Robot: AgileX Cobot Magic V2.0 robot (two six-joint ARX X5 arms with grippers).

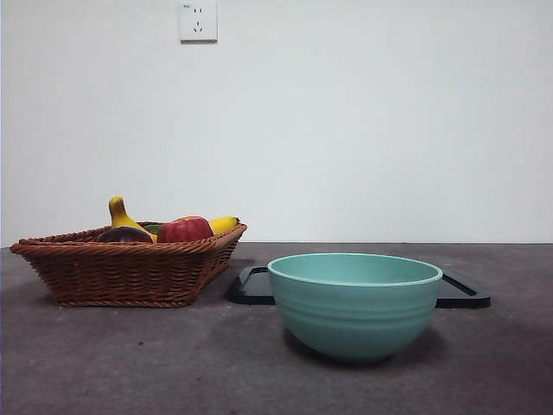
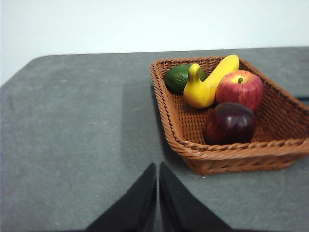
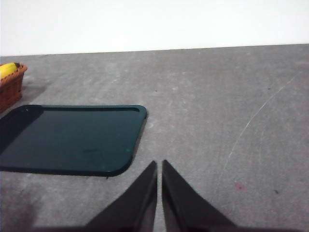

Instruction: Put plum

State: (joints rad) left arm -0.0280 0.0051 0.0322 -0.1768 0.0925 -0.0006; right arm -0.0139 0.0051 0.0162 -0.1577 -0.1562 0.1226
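Observation:
The plum (image 2: 230, 123), dark maroon and glossy, lies in the wicker basket (image 2: 176, 126) beside a red apple (image 2: 240, 88); in the front view only the plum's top (image 1: 123, 234) peeks over the basket rim (image 1: 121, 268). My left gripper (image 2: 158, 169) is shut and hangs over the bare table a short way from the basket. My right gripper (image 3: 159, 166) is shut too, above the table next to a dark tray (image 3: 72, 137). Neither gripper shows in the front view.
A yellow banana (image 2: 212, 79) and a green avocado (image 2: 179, 77) share the basket. A teal bowl (image 1: 354, 303) stands in front of the black tray (image 1: 462, 290), to the right of the basket. A wall socket (image 1: 198, 21) is on the wall behind.

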